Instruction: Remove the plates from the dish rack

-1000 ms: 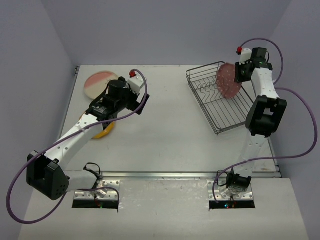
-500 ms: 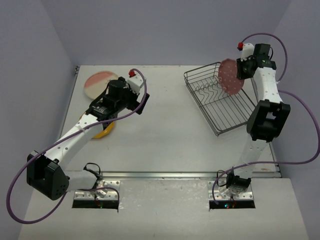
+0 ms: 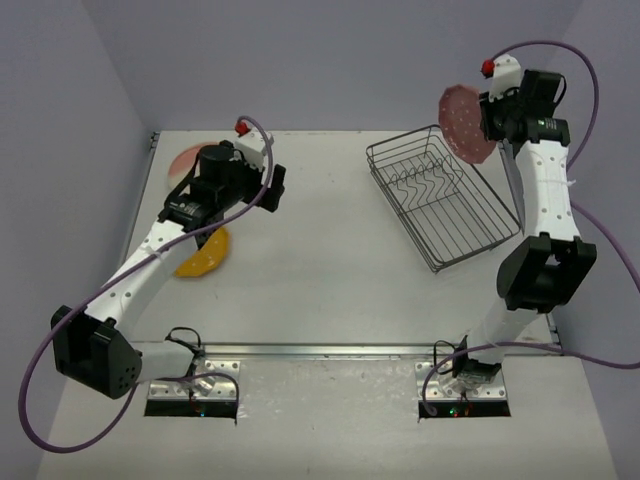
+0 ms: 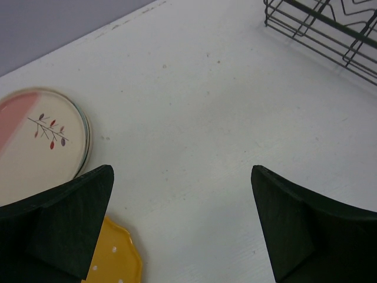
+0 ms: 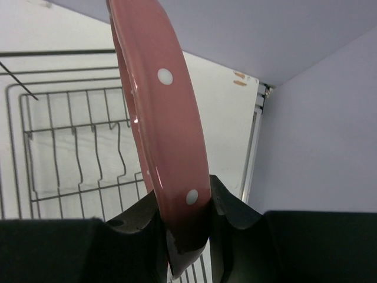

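Starting at the left, the left pincer (image 4: 182, 177) hangs over the tabletop (image 4: 224, 106) with its jaws spread wide and nothing between them. Its wrist camera looks down on bare white surface between the two dark fingers (image 4: 70, 224).

At about 10 o'clock on the tabletop in the top view lies the cream plate with a pink segment (image 4: 41, 147), flat, with a small twig motif painted on it. The rim of a second plate (image 4: 88, 138) peeks out under its right edge; the pattern of that one is hidden. Just nearer, around 9 o'clock, the yellow-orange plate (image 3: 205, 257) lies flat, partly under the left arm, close to the stack but apart from it.

At roughly 2 o'clock on the tabletop sits the dish rack (image 3: 440, 195), turned at an angle to the table edges, its wavy wire dividers showing.

Farther right, the right pincer (image 5: 182, 221) is clamped on the rim of the pink plate with white dots (image 5: 159, 118). This plate stands on edge in the air, gripped at its right edge, raised above the rack's far right corner, at about 1 o'clock in the top view. In the right wrist view the rack's wires lie below and behind the plate.
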### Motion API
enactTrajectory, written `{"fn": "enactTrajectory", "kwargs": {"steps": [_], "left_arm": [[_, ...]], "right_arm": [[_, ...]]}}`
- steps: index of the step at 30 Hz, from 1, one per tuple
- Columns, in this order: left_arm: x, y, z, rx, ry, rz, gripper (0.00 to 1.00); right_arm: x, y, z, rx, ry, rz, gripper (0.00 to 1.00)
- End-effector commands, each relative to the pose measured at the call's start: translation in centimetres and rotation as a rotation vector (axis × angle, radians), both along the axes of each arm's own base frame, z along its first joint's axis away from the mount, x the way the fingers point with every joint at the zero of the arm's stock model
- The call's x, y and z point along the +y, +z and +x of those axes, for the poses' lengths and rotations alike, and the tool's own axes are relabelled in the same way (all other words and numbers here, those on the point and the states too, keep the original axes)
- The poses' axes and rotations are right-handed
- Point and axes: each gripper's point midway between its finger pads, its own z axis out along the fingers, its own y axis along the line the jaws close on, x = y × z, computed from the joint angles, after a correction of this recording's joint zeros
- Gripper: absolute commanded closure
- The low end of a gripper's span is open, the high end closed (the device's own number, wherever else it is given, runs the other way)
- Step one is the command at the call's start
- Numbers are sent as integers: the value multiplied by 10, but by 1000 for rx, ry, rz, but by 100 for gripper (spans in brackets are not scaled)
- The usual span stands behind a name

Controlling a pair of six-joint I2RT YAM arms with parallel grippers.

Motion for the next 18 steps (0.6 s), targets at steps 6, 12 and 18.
{"fn": "enactTrajectory", "kwargs": {"steps": [6,12,18], "left_arm": [[-31,50,-17,45,-314,-342,7],[-44,56,-29,76,-390,-417,10],[-48,44,-33,134,-399,-444,14]], "right_arm": [[173,89,-62,-98,548,352,100],[275,66,-119,33,778,527,100],[338,55,-162,186,929,717,100]]}}
